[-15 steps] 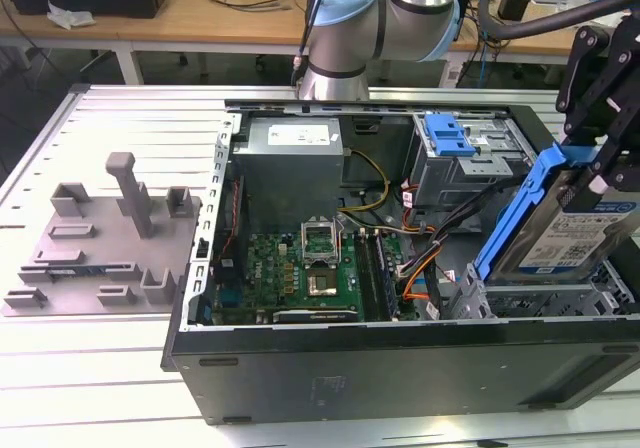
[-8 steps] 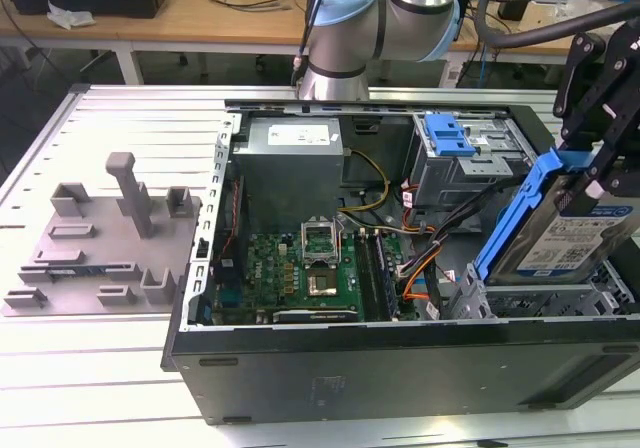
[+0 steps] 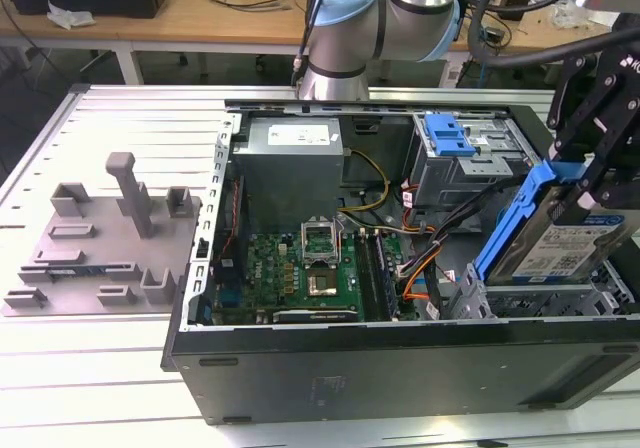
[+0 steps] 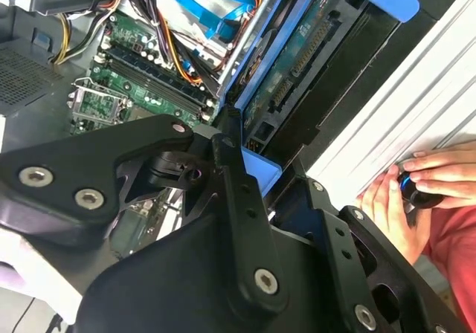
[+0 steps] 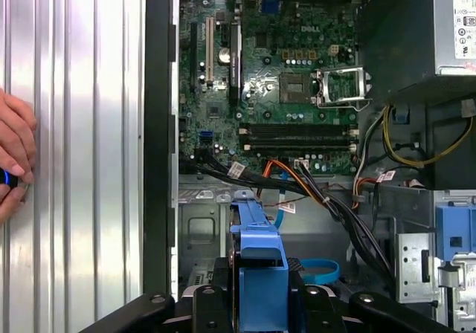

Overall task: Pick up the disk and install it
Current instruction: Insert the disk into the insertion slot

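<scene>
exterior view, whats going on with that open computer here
A robot arm's end effector grips a flat silver hard drive with blue plastic rails, holding it tilted over the grey metal drive bay at the exterior view's right end of the open black computer case. The drive is not yet lying flat in the bay. In the first wrist view, a person's hand rests on the ribbed metal table beside the case.
</scene>
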